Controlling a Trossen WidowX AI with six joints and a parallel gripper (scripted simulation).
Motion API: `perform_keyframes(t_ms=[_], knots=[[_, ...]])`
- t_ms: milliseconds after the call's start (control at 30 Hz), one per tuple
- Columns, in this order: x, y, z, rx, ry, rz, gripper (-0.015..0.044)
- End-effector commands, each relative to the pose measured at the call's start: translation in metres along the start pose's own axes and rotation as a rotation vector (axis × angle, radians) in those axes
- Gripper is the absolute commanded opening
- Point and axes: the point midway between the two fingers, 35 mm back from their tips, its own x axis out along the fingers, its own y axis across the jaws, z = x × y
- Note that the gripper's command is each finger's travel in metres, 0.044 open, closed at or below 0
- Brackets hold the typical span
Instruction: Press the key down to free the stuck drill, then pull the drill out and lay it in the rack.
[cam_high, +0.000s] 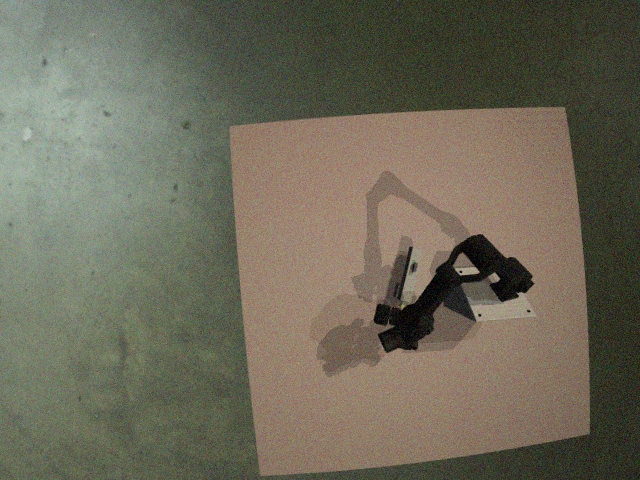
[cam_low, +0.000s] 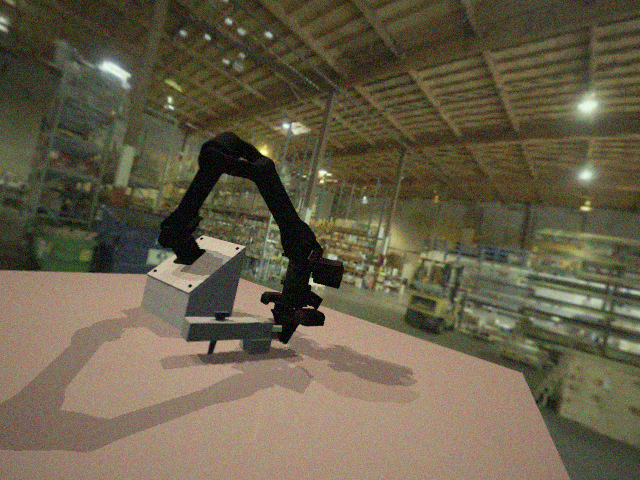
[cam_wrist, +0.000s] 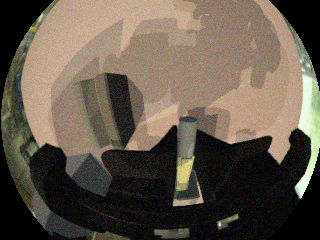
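Note:
The grey drill (cam_wrist: 187, 140), with a yellow band, sticks out of the end of a long grey holder (cam_high: 409, 279) (cam_low: 227, 331). Its yellow part (cam_low: 277, 328) also shows in the exterior view. My gripper (cam_low: 283, 331) (cam_wrist: 180, 128) is shut on the drill, one finger on each side, at the holder's end. A black knob (cam_low: 222, 315) (cam_high: 413, 267) on top of the holder may be the key. A thin dark pin (cam_low: 211, 346) shows under the holder. A ridged grey and black block (cam_wrist: 103, 111), perhaps the rack, lies at the upper left in the wrist view. My arm seems to hide it in the top view.
The sloped box (cam_low: 211, 294) (cam_high: 498, 310) (cam_wrist: 90, 175) carries my arm's base and stands close to the holder. A small block (cam_low: 256, 345) sits under the holder. The pink table (cam_high: 310, 180) (cam_low: 387, 444) bears strong shadows of the arm.

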Motion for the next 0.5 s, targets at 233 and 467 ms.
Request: perform_keyframes(t_ms=[233,467], knots=[[-0.0027,0.0007,0.0002,0.0,0.002,-0.002,0.0],[-0.0036,0.0009,0.0003,0.0,0.002,-0.002,0.0]])
